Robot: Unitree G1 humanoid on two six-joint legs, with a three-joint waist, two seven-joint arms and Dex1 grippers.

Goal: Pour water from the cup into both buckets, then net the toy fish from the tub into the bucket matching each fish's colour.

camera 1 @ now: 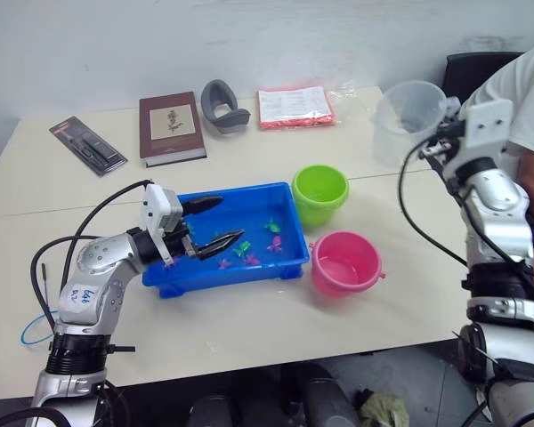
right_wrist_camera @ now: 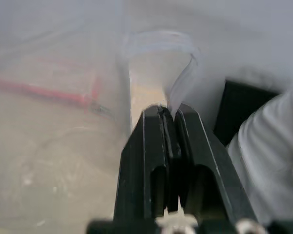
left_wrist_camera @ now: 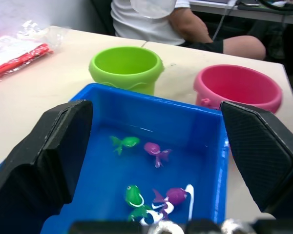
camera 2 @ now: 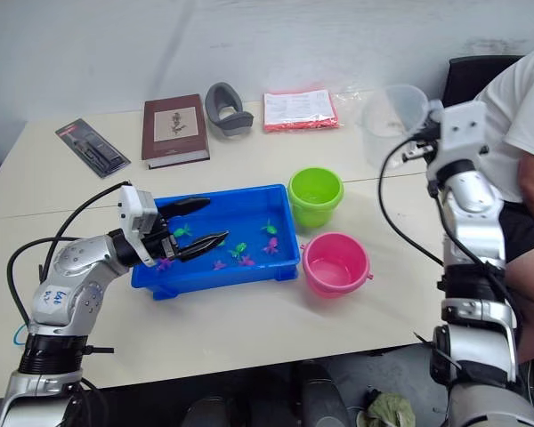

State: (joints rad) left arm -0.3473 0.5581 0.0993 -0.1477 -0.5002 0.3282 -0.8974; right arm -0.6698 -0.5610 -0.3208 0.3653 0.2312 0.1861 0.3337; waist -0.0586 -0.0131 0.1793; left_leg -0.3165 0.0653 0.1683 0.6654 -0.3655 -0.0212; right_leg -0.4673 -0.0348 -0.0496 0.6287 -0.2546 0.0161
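The blue tub (camera 1: 222,277) lies mid-table with several toy fish in it, green ones (left_wrist_camera: 124,142) and pink ones (left_wrist_camera: 156,151). My left gripper (camera 1: 231,218) hovers open over the tub's left half, holding nothing. To the right of the tub stand the buckets, the green one (camera 1: 319,192) at the far corner and the pink one (camera 1: 344,263) at the near corner. My right gripper (right_wrist_camera: 168,114) is shut on the handle of the clear cup (camera 1: 408,120), held up above the table's far right. I cannot make out the water in the cup or the buckets.
Along the table's far side lie a black packet (camera 1: 87,144), a brown book (camera 1: 171,127), a grey curved object (camera 1: 222,105) and a red-edged plastic bag (camera 1: 294,105). A person in a white shirt (camera 1: 525,89) sits at the right, close to my right arm.
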